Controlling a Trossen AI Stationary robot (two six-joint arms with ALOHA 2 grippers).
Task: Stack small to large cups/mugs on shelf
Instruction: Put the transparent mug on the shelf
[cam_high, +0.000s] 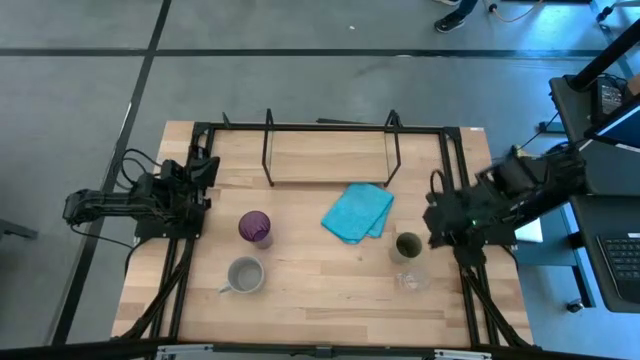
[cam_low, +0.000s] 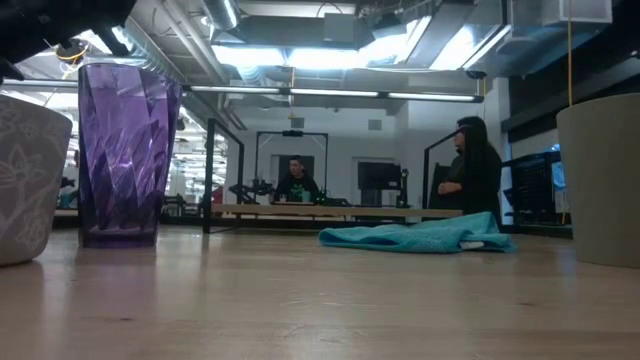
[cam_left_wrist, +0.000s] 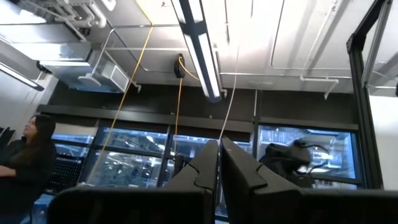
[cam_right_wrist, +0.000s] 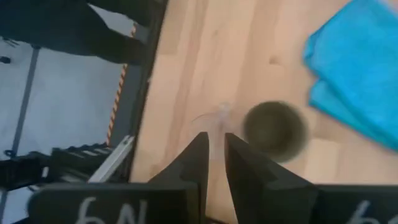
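Right gripper (cam_right_wrist: 213, 155) nearly closed, empty, held above clear glass (cam_high: 411, 281) and green cup (cam_high: 408, 246) near tabletop right edge; left gripper (cam_left_wrist: 219, 163) closed, empty, at left edge.

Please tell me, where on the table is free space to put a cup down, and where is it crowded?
Free: the shelf base, and the front strip of the table between the grey mug and clear glass. Crowded: the right side, where olive cup, glass and right gripper sit close, beside the turquoise cloth.

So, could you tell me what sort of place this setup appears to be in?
Most likely a robotics lab or open workshop. Exposed ceiling ducts and strip lights run overhead, people sit and stand at benches with equipment behind the wooden table, and a computer desk stands beside it.
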